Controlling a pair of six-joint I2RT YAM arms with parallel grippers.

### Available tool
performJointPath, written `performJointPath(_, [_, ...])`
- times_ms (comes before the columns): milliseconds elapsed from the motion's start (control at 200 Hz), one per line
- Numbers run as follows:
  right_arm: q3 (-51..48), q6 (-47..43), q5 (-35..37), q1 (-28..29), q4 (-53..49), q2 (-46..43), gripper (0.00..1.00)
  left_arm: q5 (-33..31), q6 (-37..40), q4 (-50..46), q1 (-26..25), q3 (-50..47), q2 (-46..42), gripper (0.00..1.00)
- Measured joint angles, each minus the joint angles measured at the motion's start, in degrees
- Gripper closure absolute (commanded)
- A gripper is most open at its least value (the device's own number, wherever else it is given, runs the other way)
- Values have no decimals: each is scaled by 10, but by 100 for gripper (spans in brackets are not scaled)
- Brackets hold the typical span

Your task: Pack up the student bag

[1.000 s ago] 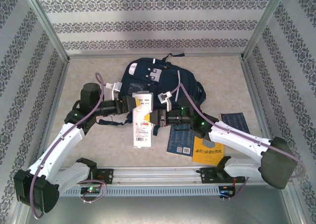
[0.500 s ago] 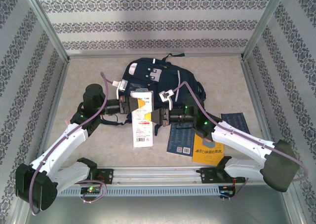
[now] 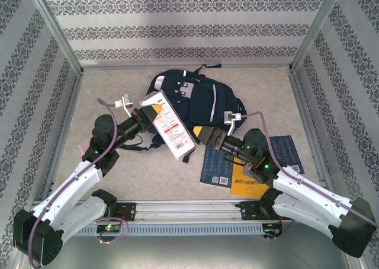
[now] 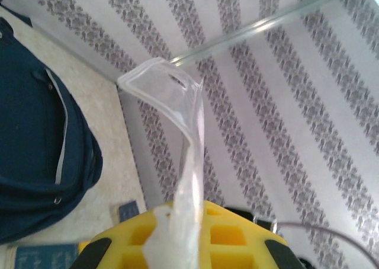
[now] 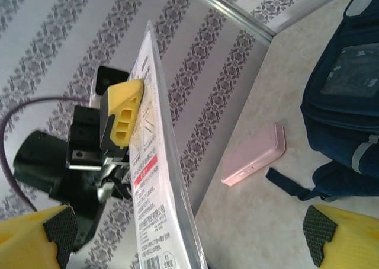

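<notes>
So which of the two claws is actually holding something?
The left gripper: its yellow fingers are shut on the white packet. The right gripper is open, fingers spread wide, and grips nothing.

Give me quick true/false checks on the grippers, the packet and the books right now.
1. The left gripper is shut on the white packet. True.
2. The right gripper is clamped on the packet too. False: its fingers stand wide apart.
3. The yellow book is inside the student bag. False: it lies on the table, outside the bag.
4. A flat pink case lies on the table near the bag. True.
</notes>
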Motion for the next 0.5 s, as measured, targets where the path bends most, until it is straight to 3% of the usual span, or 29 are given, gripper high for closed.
performJointPath(275, [-6, 78, 33, 12, 94, 64, 5, -148, -38, 60, -60, -1, 12, 100])
performJointPath(500, [0, 121, 41, 24, 186, 129, 28, -200, -40, 76, -85, -1, 36, 100])
